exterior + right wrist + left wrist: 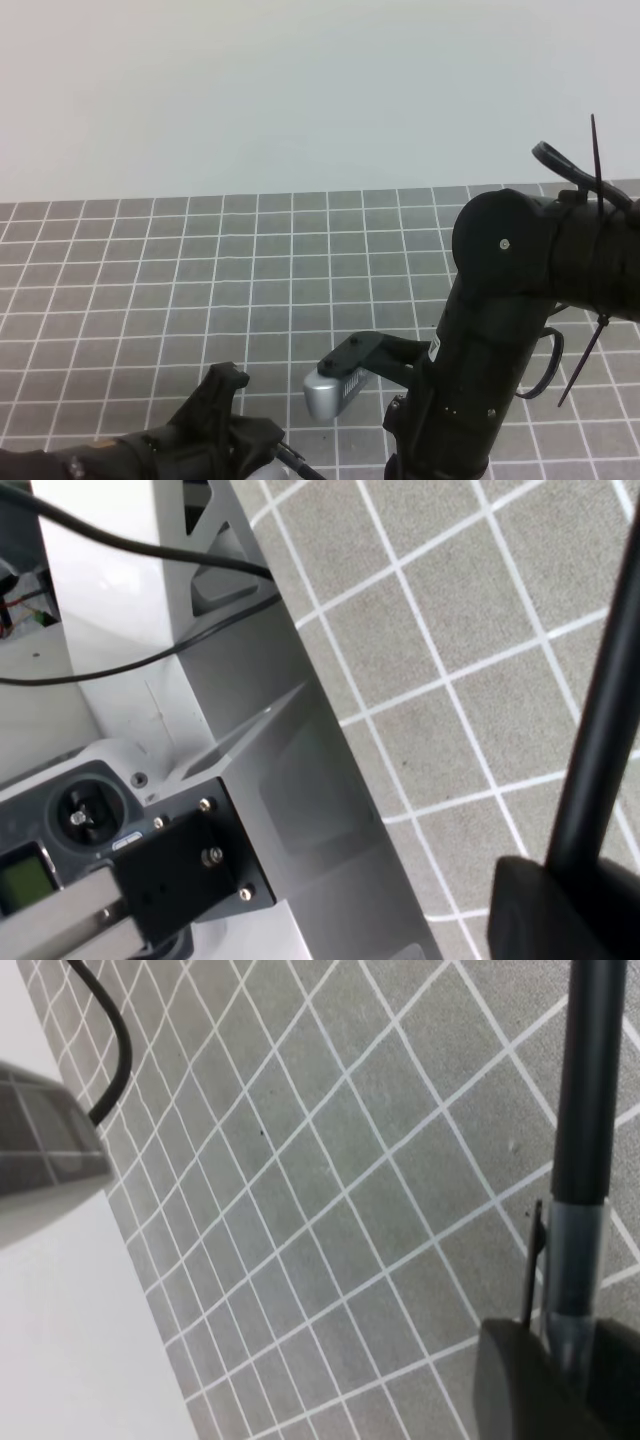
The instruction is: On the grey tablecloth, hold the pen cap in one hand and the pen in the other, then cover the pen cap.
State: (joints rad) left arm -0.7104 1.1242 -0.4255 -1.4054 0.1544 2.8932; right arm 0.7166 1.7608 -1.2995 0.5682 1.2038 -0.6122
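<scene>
**Above the grey tablecloth, pen and cap joined between two grippers**

Across the counter lies the grey tablecloth point(250, 270), its thin white lines forming small squares; in the exterior high view it ends at a pale, plain surface point(300, 90) behind. The right arm point(500, 330) is the largest thing there, a black jointed column rising at the lower right with a cable and a zip tie at its upper joint and a silver-grey camera module point(335, 390) on a bracket pointing left. The left arm point(180, 445) shows only as a low black shape along the bottom edge. Neither gripper's fingertips can be seen from this view.

In the left wrist view, the left gripper point(560, 1380) sits at the lower right corner, its dark fingers point(510, 1380) closed on the pen cap point(572, 1270), a translucent grey tube with a thin dark clip along its left side. The pen point(590, 1080) runs as a long black shaft from the cap's upper end up to the top edge, held above the cloth. A pale edge and a black cable lie at the left.

In the right wrist view, the right gripper point(570, 910) appears as a dark block at the lower right, clamped on the black shaft of the pen, which slants up to the right edge. A white and grey robot base with cables and bolts fills the left side.
</scene>
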